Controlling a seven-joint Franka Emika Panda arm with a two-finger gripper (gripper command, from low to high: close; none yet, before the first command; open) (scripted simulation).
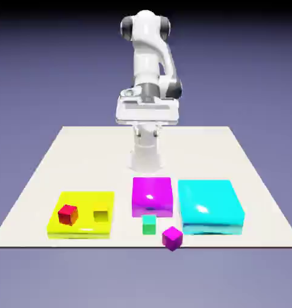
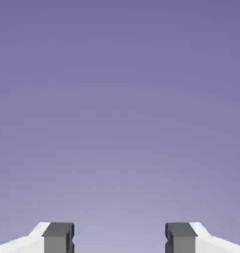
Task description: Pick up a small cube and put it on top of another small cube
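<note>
**Green cube waits near the front edge, arm held high**

The gripper [image 2: 120,239] is open. In the hand view its two grey fingertips [image 2: 58,237] stand wide apart with nothing between them, only the plain blue-violet backdrop. In the exterior view the white arm [image 1: 149,60] stands at the far side of the table [image 1: 82,156], folded up high, well apart from all the blocks.

The small green cube [image 1: 149,225] sits on the table near the near edge, about in the middle from left to right. It rests flat, with one face toward the camera. All its sides look the same length, so no long side shows. It lies just in front of the flat magenta block [image 1: 152,195] and looks to be almost touching it. The small magenta cube [image 1: 172,237] sits just to the right of it and a bit nearer, turned so a corner points forward. It is close to the table's near edge.

The flat cyan block [image 1: 209,206] is on the right, just beside the magenta block. The flat yellow block [image 1: 82,215] is on the left. The small red cube [image 1: 68,214] and a small yellow cube [image 1: 100,216] sit on top of it.

The far half of the table is bare. A bare strip lies between the yellow block and the green cube.
</note>
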